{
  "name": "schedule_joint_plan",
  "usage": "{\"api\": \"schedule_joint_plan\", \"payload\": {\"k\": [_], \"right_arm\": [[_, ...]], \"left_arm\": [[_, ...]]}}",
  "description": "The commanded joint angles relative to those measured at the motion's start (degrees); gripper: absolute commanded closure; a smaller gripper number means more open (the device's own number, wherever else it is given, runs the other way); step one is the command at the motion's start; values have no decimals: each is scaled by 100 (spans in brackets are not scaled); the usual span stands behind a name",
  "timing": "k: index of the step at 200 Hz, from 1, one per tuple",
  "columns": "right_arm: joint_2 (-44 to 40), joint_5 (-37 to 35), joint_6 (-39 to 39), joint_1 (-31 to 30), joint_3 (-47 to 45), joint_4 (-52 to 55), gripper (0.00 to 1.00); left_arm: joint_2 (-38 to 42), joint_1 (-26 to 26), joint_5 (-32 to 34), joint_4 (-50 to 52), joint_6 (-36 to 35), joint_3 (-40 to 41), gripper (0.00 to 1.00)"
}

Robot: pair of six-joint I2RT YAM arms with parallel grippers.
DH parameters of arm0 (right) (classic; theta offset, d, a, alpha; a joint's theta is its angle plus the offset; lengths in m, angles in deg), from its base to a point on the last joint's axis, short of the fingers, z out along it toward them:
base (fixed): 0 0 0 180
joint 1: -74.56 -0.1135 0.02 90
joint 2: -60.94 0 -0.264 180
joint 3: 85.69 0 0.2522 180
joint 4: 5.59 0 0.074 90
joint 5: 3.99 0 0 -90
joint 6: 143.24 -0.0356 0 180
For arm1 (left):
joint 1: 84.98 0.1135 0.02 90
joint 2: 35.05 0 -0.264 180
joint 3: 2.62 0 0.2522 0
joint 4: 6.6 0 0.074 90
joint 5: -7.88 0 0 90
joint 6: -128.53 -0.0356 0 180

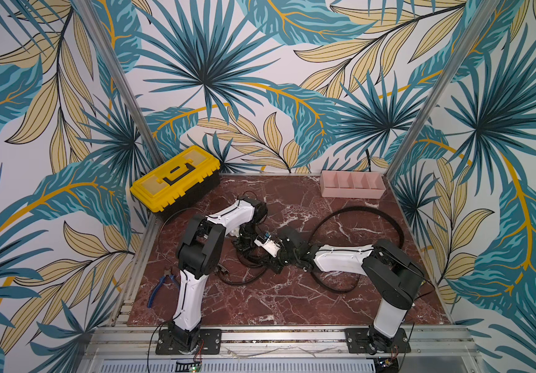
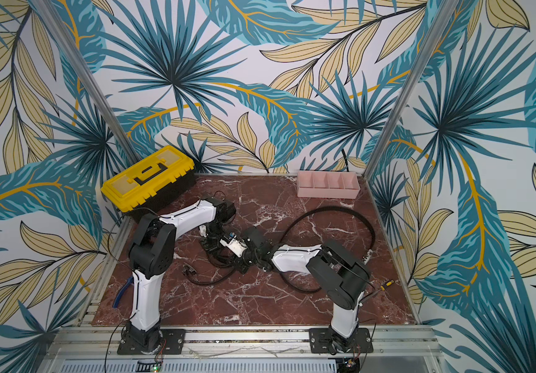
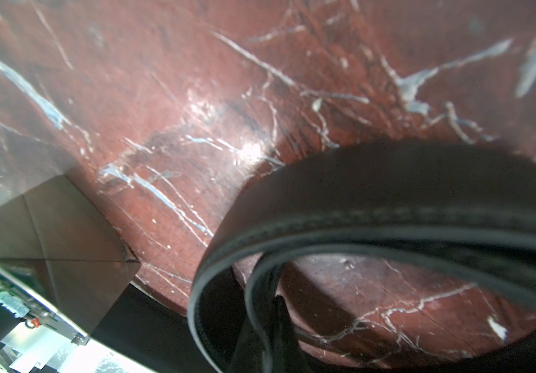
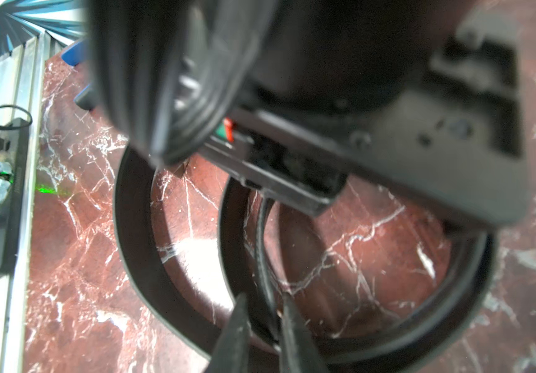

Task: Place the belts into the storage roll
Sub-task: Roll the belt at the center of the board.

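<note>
Two black belts lie on the red marble table. One sweeps in a wide arc (image 1: 357,209) on the right and runs under my right arm. The other (image 1: 237,281) curls in front of the two wrists, which meet mid-table. My left gripper (image 3: 269,323) is shut on a belt whose strap (image 3: 389,200) loops close around it. My right gripper (image 4: 265,310) has its thin fingertips (image 4: 237,323) closing on the edge of a belt strap (image 4: 261,252) in the same loose coil. The pink storage roll (image 1: 350,192) stands at the back right with nothing showing in its compartments, far from both grippers.
A yellow-and-black toolbox (image 1: 176,179) sits shut at the back left. Blue-handled pliers (image 1: 160,284) lie by the left arm's base. A screwdriver (image 2: 386,284) lies near the right edge. An aluminium rail (image 1: 279,336) runs along the front.
</note>
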Motion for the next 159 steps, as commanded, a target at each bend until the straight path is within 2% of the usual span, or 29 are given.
{"api": "schedule_joint_plan", "payload": {"k": [1,64,94,103,128,159], "right_arm": [[133,36,-2,-22,-6,132,88],[55,-124,-69,-19,-97,-153,95],[-27,-99,-103,-17,-229,-313,95],[-46,-99,-110,-21,-253,-337,95],[-64,-73,-142,3,-302,-391,96],[-115,-107,-173,25,-358,-478,96]], "left_arm": [[6,-3,-276,-397,-149,-56,100],[13,5,-378,-464,-288,-91,100],[250,62,-312,-536,-410,10,83],[357,92,-291,-560,-428,80,74],[630,225,-264,-639,-490,238,65],[967,351,-248,-646,-480,427,59]]}}
